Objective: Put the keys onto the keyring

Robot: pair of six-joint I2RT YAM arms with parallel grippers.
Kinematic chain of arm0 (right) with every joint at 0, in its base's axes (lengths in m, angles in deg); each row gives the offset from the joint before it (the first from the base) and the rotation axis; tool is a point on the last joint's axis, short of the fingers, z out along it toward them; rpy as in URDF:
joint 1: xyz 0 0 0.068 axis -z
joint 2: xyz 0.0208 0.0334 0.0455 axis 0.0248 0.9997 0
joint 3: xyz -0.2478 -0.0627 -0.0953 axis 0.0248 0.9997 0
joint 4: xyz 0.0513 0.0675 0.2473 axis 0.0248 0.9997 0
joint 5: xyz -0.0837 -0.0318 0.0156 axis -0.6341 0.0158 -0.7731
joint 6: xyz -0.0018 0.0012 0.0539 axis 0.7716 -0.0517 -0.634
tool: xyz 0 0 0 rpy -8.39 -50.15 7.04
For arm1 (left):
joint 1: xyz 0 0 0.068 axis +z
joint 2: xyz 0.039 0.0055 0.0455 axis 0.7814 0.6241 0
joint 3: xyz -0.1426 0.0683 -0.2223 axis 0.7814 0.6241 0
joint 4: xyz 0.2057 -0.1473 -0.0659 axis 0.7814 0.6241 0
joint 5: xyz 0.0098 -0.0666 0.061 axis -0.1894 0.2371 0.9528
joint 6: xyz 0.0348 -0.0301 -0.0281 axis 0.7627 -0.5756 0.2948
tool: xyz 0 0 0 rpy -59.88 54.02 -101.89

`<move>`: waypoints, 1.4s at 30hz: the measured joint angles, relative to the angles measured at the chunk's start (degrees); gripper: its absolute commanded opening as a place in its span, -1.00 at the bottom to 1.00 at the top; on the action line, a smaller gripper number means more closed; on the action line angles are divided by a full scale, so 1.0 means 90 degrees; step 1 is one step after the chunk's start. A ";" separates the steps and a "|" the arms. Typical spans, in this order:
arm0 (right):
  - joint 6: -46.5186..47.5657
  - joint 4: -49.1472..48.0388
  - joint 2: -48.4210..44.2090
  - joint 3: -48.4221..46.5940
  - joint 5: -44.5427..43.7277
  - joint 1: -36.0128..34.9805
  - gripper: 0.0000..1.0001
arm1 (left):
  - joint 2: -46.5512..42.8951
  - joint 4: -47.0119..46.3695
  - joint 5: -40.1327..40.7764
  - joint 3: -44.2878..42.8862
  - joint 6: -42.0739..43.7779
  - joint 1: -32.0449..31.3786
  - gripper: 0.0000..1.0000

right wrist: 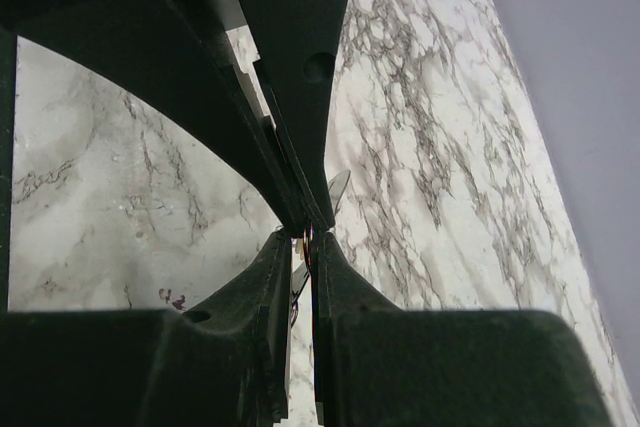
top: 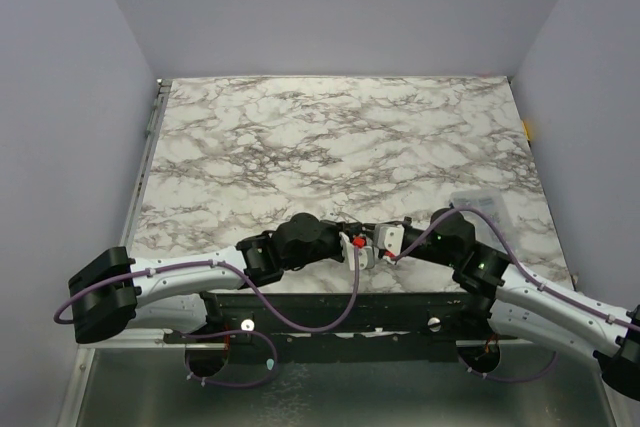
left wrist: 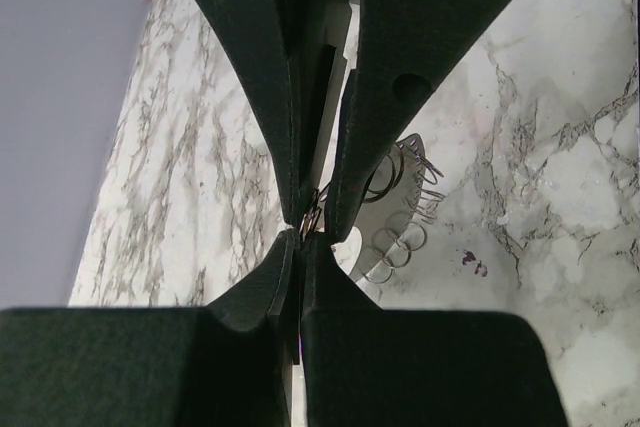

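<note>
My two grippers meet tip to tip well above the marble table's (top: 330, 137) near edge. The left gripper (top: 352, 247) (left wrist: 300, 237) is shut, and a thin wire loop with a coppery glint, the keyring (left wrist: 312, 219), shows at its tips. The right gripper (top: 385, 245) (right wrist: 305, 237) comes in from the opposite side with its jaws almost together on a small yellowish piece, the keys (right wrist: 318, 237). A whitish metal blade (right wrist: 338, 192) pokes out beyond the fingers. The black fingers hide most of both objects.
Beside the meeting fingertips, the left wrist view shows a pale piece with several thin wire rings (left wrist: 400, 242) and a darker ring (left wrist: 385, 179). A clear plastic box (top: 480, 205) lies beyond the right arm. A small purple stain (left wrist: 470, 262) marks the marble.
</note>
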 measured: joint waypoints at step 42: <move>0.0481 -0.0971 -0.0663 0.0330 -0.0882 -0.0109 -0.99 | -0.0838 0.0712 -0.0719 -0.0012 0.0529 -0.0058 -0.03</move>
